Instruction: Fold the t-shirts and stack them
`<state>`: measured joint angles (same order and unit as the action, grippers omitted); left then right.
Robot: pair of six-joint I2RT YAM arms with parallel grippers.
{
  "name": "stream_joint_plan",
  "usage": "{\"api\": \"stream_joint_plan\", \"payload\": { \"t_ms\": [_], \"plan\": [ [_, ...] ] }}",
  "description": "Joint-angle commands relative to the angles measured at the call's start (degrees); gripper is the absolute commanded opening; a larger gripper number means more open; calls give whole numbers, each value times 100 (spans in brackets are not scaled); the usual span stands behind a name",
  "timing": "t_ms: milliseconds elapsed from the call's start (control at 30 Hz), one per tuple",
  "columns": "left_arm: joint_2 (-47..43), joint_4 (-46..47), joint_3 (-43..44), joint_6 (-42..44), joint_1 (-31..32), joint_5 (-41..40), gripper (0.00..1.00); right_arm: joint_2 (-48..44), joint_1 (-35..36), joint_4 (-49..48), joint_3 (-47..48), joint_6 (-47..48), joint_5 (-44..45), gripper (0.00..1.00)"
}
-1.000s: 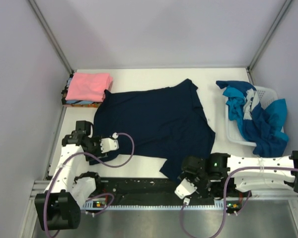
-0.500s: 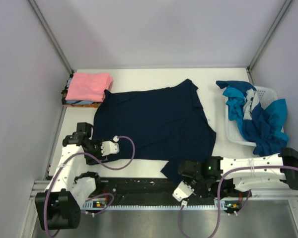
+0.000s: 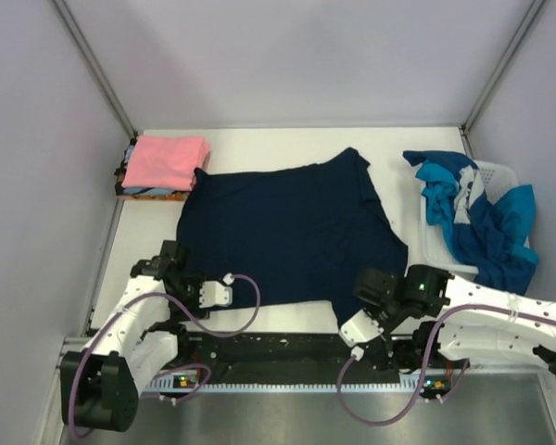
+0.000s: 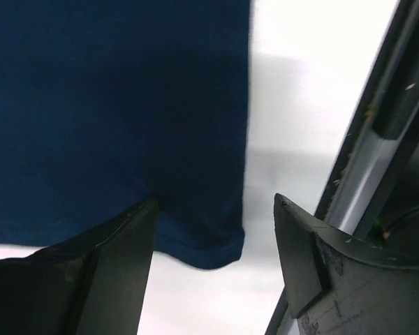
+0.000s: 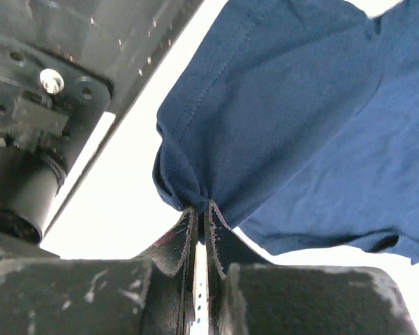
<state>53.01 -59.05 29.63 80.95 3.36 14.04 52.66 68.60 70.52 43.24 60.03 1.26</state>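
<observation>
A dark navy t-shirt (image 3: 287, 227) lies spread flat in the middle of the table. My right gripper (image 3: 369, 295) is shut on its near right corner; in the right wrist view the cloth (image 5: 300, 105) bunches where the closed tips (image 5: 202, 209) pinch it. My left gripper (image 3: 193, 281) stands open at the shirt's near left corner. The hem corner (image 4: 209, 251) lies between its two fingers (image 4: 119, 265), untouched. A folded pink t-shirt (image 3: 167, 159) tops a small stack at the back left. Teal-and-white t-shirts (image 3: 477, 218) hang over the basket at the right.
The white slatted basket (image 3: 496, 171) stands against the right wall. A metal rail (image 4: 377, 139) runs along the table's near edge, close to both grippers. Bare white tabletop (image 3: 259, 144) shows behind the navy shirt.
My right gripper has shut on the shirt's near right corner and drawn it right and slightly away. My left gripper has slid toward the near edge and opened wider at the left corner.
</observation>
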Motion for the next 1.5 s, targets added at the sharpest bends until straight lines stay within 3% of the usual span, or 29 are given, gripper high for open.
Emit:
{"api": "stream_joint_plan", "payload": {
  "t_ms": [0, 200, 267, 333, 400, 433, 600, 733, 833, 933, 1067, 1233, 1467],
  "plan": [
    [77, 217, -457, -438, 691, -260, 72, 121, -354, 1419, 473, 333, 559, 0],
    [165, 877, -493, -799, 869, -912, 66, -19, -593, 1526, 844, 501, 542, 0],
    [174, 939, -467, -879, 869, -869, 52, -54, -593, 1544, 765, 466, 560, 0],
    [157, 939, -502, -931, 869, -754, 32, -133, -628, 1517, 791, 440, 438, 0],
    [95, 860, -519, -1019, 869, -684, 6, -230, -716, 1508, 887, 361, 297, 0],
    [52, 808, -502, -1098, 869, -701, 0, -291, -768, 1508, 922, 308, 235, 0],
    [-177, 684, -28, -1695, 816, -1035, 0, -450, -1102, 1089, 1124, 176, -37, 0],
    [-46, 798, 683, -2187, 798, -799, 0, -170, -1830, -569, 1361, -77, -108, 0],
    [287, 894, 1123, -2521, 790, -684, 0, 295, -2840, -1669, 1591, -246, -1186, 0],
    [621, 1175, 1291, -2689, 755, -806, 0, 621, -3439, -3084, 1284, -255, -1504, 0],
    [1043, 1650, 1326, -2733, 518, -1131, 0, 1061, -4099, -4149, 1090, -501, -2121, 0],
    [1614, 1897, 1782, -2918, 17, -992, 0, 1413, -4732, -4871, 949, -510, -2383, 0],
    [2230, 2011, 2091, -2988, -28, -903, 0, 1799, -5014, -5303, 905, -457, -2499, 0]
  ]
}}
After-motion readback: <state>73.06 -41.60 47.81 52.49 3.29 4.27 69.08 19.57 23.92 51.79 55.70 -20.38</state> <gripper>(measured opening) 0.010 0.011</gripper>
